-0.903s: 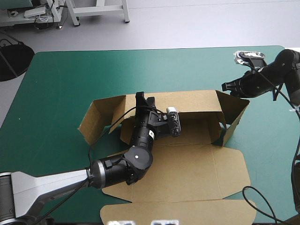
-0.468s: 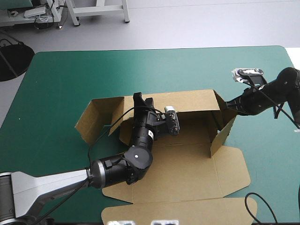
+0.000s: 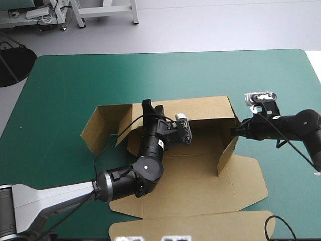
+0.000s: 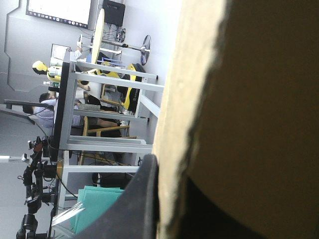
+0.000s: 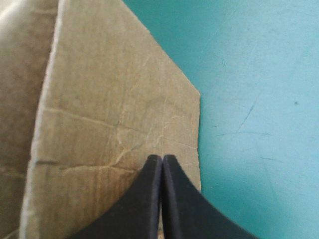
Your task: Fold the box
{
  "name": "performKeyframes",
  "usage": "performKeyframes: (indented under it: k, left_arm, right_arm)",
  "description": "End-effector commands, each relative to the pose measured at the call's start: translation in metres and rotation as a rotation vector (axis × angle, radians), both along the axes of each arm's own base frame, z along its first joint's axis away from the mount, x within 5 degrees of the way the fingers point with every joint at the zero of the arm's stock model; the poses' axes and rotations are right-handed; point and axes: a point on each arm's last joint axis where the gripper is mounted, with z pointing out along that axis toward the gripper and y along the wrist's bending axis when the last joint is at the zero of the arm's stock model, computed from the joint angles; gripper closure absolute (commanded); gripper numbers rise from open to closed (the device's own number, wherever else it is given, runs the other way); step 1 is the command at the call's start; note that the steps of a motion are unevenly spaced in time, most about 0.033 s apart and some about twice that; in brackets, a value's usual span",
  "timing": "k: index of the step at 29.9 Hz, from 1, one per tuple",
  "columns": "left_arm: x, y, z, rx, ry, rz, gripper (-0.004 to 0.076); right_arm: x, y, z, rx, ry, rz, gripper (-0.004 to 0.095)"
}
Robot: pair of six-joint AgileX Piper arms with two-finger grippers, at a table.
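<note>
The brown box (image 3: 200,175) sits mid-counter (image 3: 75,80), its lid flat toward the near edge. Since just before, its right side wall (image 3: 226,153) has swung inward as the right arm moved in, so that end looks nearly squared; the left flap (image 3: 98,128) is still splayed. The left tool (image 3: 150,108) pinches the back wall (image 3: 205,108), all but closed. The right tool (image 3: 234,131) is fully closed, its tips pressing the side wall from outside.
</note>
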Motion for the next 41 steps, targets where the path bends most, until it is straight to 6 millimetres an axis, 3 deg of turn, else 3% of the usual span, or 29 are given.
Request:
performKeyframes:
  k: [1, 5, 9, 15, 18, 31, 41]
  left_arm:
    - [-0.002, 0.006, 0.027, -0.049, -0.086, 0.005, 0.0733]
    - [-0.002, 0.005, 0.027, -0.052, -0.083, -0.001, 0.0733]
    - [-0.002, 0.005, 0.027, -0.051, -0.086, -0.002, 0.0733]
    - [-0.002, 0.005, 0.027, -0.051, -0.086, -0.002, 0.0733]
    - [-0.002, 0.005, 0.027, -0.051, -0.086, -0.002, 0.0733]
    - [-0.003, 0.004, 0.027, -0.054, -0.079, -0.019, 0.0733]
    - [-0.003, 0.004, 0.027, -0.05, -0.08, -0.02, 0.0733]
  right_arm:
    - [-0.009, 0.003, 0.009, 0.025, -0.143, 0.025, 0.0926]
    - [-0.017, 0.006, 0.006, -0.019, -0.175, 0.134, 0.0926]
    - [-0.02, 0.006, 0.007, -0.023, -0.168, 0.137, 0.09]
    - [-0.03, 0.003, 0.005, -0.138, -0.133, 0.206, 0.063]
    - [-0.033, 0.001, 0.003, -0.174, -0.112, 0.235, 0.0546]
    - [-0.024, 0.005, 0.006, -0.206, -0.257, 0.32, 0.0434]
    - [-0.02, 0.014, -0.001, -0.098, -0.245, 0.421, 0.0433]
